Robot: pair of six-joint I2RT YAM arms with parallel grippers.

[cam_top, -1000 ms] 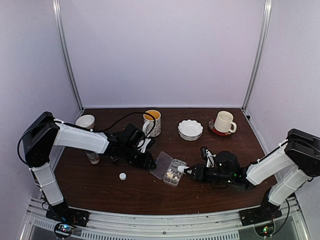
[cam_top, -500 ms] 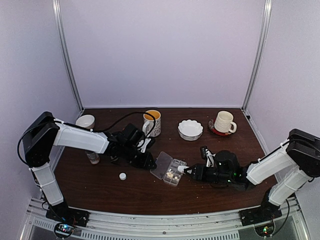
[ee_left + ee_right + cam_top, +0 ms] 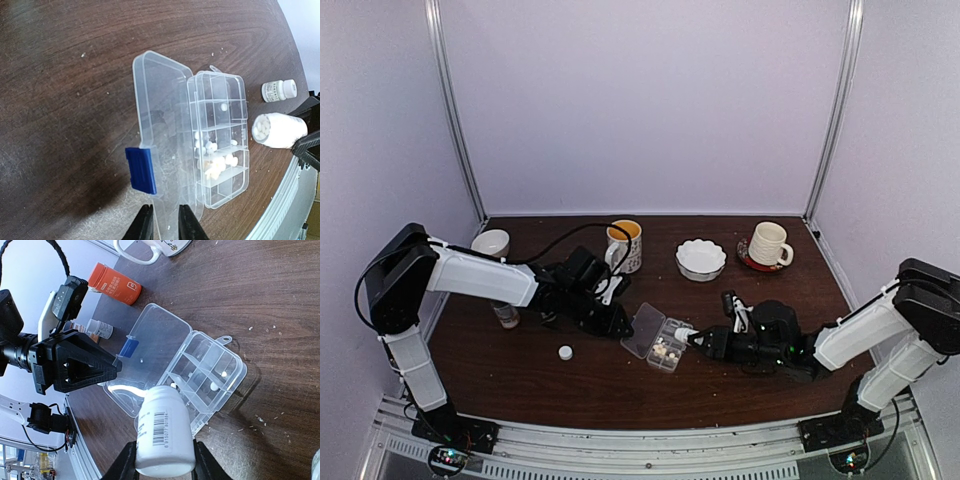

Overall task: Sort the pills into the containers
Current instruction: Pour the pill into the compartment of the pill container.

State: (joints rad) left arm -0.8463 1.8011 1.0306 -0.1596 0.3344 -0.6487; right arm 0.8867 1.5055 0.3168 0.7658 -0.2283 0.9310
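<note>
The clear organizer box (image 3: pixel 663 342) lies open on the dark table, its containers (image 3: pixel 222 125) beside the flat lid (image 3: pixel 160 125), which has a blue latch (image 3: pixel 141 170). Whitish pills (image 3: pixel 216 162) lie in several middle compartments, with single ones further along (image 3: pixel 223 374). My left gripper (image 3: pixel 165 224) is shut on the lid's near edge. My right gripper (image 3: pixel 165 460) is shut on a white bottle (image 3: pixel 165 432). The bottle lies tilted on its side, its open mouth (image 3: pixel 261 129) full of pills and pointing at the compartments.
A small capped white bottle (image 3: pixel 279 90) stands beyond the box. An orange bottle (image 3: pixel 114 284) and another small bottle (image 3: pixel 98 329) sit behind the left arm. A loose white cap (image 3: pixel 565 352), two mugs (image 3: pixel 625 245) (image 3: pixel 768 245), a bowl (image 3: pixel 701 258) and a white cup (image 3: pixel 491 243) share the table.
My right gripper has stayed in place with the white bottle, keeping its mouth at the box. The left gripper and the lid have not moved.
</note>
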